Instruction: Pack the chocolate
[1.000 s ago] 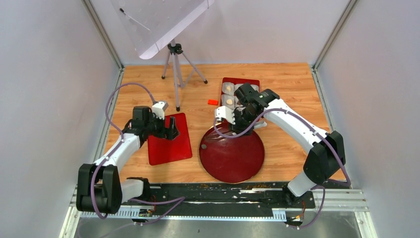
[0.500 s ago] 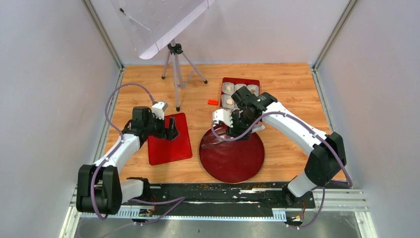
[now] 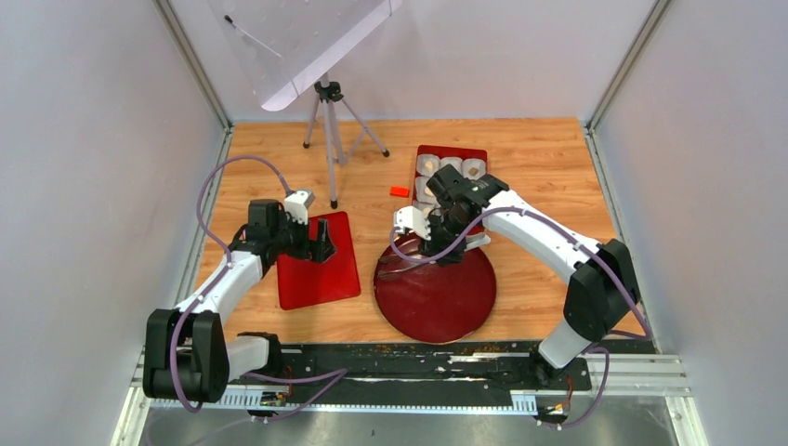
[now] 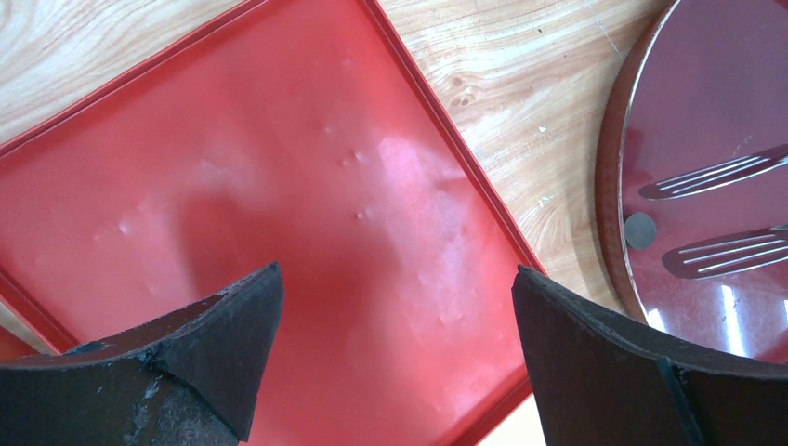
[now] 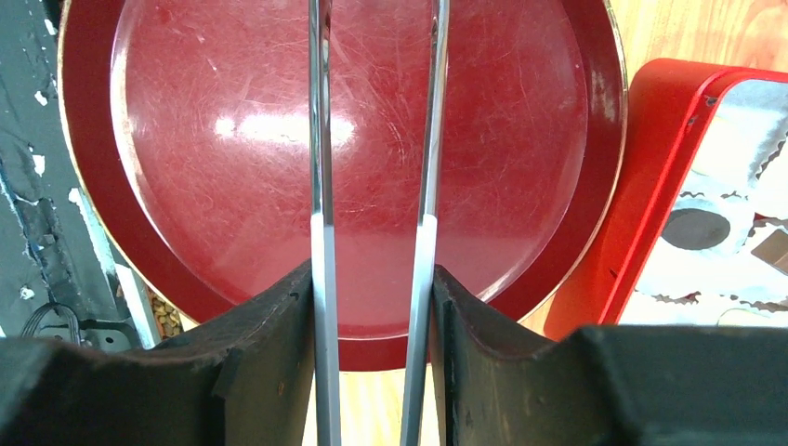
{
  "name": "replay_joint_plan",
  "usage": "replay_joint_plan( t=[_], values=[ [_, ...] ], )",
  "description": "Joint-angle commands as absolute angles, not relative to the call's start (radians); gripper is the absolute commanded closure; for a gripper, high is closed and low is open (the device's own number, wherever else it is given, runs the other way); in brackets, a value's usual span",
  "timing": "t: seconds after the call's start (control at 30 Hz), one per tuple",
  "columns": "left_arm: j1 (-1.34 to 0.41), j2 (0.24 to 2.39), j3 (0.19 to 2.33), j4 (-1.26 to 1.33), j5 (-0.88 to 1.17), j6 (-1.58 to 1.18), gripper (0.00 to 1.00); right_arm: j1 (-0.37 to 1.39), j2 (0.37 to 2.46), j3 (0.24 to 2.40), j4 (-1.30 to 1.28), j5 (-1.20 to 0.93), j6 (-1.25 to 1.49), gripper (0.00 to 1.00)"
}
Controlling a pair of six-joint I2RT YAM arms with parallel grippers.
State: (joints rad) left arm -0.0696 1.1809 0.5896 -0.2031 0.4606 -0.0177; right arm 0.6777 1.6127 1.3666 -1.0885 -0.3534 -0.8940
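My right gripper (image 3: 437, 243) (image 5: 372, 274) is shut on metal tongs (image 5: 321, 139), whose two arms reach out over the round dark red plate (image 3: 437, 311) (image 5: 149, 242). In the left wrist view the tong tips (image 4: 715, 175) hang apart over the plate, next to one small dark round piece (image 4: 639, 229) near the rim. The red box (image 3: 423, 153) at the back holds white paper cups with chocolate; a dark oval (image 5: 697, 228) and a brown square (image 5: 773, 249) show in the right wrist view. My left gripper (image 3: 324, 246) (image 4: 395, 269) is open and empty above the flat red lid (image 3: 319, 269) (image 4: 279, 186).
A small orange-red block (image 3: 400, 191) lies left of the red box. A tripod (image 3: 327, 139) stands at the back left under a tilted clear panel. Grey walls close in both sides. A black rail (image 3: 390, 358) runs along the near edge.
My right gripper has moved only slightly with the tongs, still over the plate's far edge. The left arm has not moved.
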Motion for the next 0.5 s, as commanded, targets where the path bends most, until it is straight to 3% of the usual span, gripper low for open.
replay_joint_plan(
  t=[0.0, 0.47],
  values=[
    [-0.059, 1.161, 0.585, -0.168, 0.459, -0.025, 0.0, 0.683, 1.628, 1.37, -1.038, -0.358, -0.878, 0.56],
    [-0.055, 1.164, 0.583, -0.158, 0.456, -0.029, 0.0, 0.699, 1.648, 1.368, -1.014, -0.385, -0.857, 0.62]
  ],
)
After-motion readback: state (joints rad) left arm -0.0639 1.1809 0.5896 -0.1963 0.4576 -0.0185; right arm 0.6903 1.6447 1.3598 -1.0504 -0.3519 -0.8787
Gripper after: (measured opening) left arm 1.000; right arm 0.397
